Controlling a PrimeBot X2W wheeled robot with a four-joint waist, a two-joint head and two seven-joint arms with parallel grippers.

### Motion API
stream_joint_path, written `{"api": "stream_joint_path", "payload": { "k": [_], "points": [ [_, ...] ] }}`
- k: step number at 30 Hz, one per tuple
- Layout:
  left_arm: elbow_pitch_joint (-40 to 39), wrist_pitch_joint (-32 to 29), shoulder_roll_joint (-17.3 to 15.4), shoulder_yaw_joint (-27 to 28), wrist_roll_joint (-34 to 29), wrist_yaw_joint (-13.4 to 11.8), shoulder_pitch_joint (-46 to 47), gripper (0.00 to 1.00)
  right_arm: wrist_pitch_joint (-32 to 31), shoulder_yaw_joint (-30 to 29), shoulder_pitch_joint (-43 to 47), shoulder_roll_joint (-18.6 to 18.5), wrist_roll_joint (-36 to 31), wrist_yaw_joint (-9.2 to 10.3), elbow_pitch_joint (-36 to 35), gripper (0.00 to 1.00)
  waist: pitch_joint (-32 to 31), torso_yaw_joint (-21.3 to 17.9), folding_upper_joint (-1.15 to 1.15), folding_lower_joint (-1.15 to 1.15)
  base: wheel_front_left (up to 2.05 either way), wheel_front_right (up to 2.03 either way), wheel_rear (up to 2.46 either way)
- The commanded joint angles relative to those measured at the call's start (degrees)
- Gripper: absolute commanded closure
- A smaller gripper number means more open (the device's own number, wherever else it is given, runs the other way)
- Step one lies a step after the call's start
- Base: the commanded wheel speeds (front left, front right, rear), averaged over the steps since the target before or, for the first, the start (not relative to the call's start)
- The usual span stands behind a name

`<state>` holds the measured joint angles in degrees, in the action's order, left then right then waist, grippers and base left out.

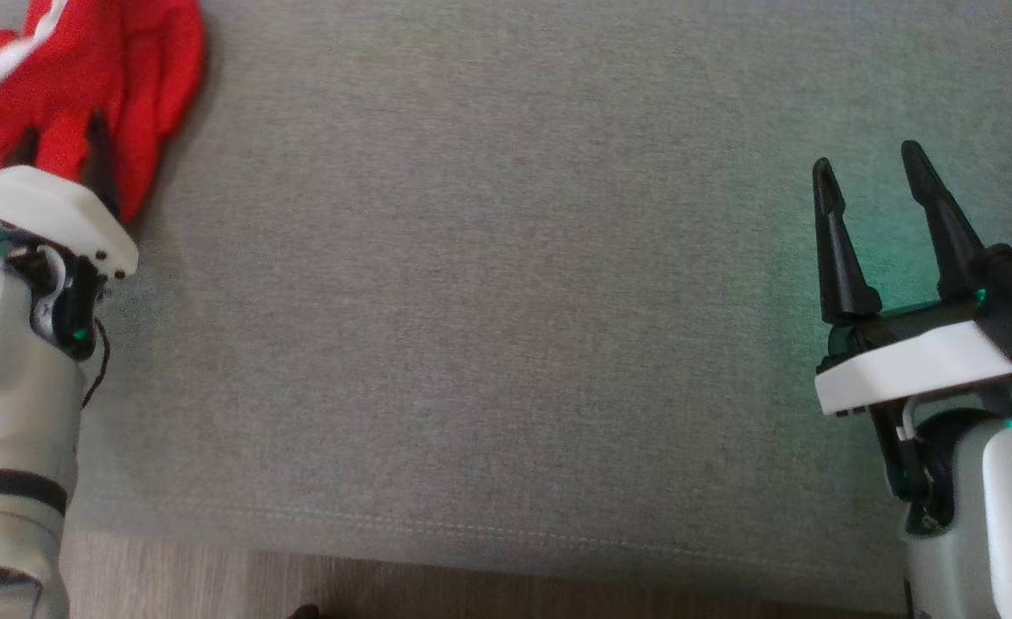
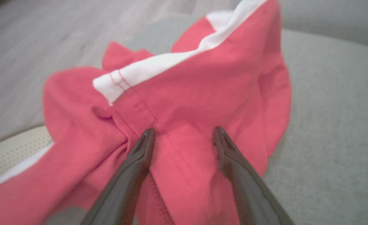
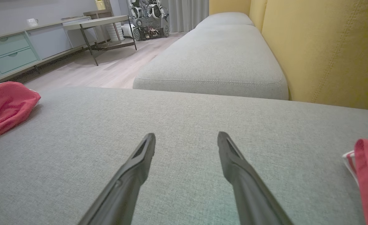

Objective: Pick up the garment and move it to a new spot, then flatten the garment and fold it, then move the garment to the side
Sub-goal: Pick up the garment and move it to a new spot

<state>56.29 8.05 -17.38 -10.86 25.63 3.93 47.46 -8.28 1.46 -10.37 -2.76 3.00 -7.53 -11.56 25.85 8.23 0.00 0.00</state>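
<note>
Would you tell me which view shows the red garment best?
The left wrist view: the red garment is close up, its white band and stitching plain. The head view catches part at its upper left corner; the right wrist view has a distant red heap, likely it, at left.

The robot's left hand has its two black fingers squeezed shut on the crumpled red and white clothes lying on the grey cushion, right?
Not quite. The left gripper is not squeezed shut. Its two dark fingers stand wide apart, with their tips close to the crumpled red and white garment, which does lie on the grey fabric cushion. The left wrist view shows this.
</note>
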Motion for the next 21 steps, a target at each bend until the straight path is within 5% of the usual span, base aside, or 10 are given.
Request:
{"api": "stream_joint_path", "payload": {
  "k": [1,5,6,7,14,21],
  "points": [
    [1.5,-1.3,-3.3,0.9,0.1,0.8,2.3,0.0,0.5,1.7,-1.8,-0.1,0.2,0.04,-1.8,0.0,1.2,-1.4,0.0,0.0,0.0,0.0,0.0],
    [7.8,-2.5,-3.6,-0.2,0.2,2.0,4.3,0.0,1.0,1.7,-2.3,-0.1,0.6,0.04,-1.2,0.0,1.6,-2.1,0.0,0.0,0.0,0.0,0.0],
    [8.5,-1.7,-3.8,-0.5,0.1,2.2,4.7,0.63,1.1,1.6,-2.4,-0.1,0.6,0.04,-1.1,0.0,1.5,-2.2,0.0,0.0,0.0,0.0,0.0],
    [9.0,-0.4,-4.1,-0.7,0.0,2.4,5.1,1.0,1.2,1.5,-2.5,-0.1,0.6,0.04,-1.0,0.0,1.4,-2.3,0.0,0.0,0.0,0.0,0.0],
    [8.2,6.6,-6.9,-0.4,-0.6,2.9,7.2,1.0,2.3,0.5,-2.3,-0.1,0.6,0.04,0.2,0.0,-2.1,-2.2,0.0,0.0,0.0,0.0,0.0],
    [-2.2,6.9,-9.2,2.1,-2.3,2.0,4.7,1.0,3.3,0.0,-1.2,-0.1,1.3,0.04,1.8,0.0,-7.3,-1.9,0.0,0.0,0.0,0.0,0.0]
  ]
}}
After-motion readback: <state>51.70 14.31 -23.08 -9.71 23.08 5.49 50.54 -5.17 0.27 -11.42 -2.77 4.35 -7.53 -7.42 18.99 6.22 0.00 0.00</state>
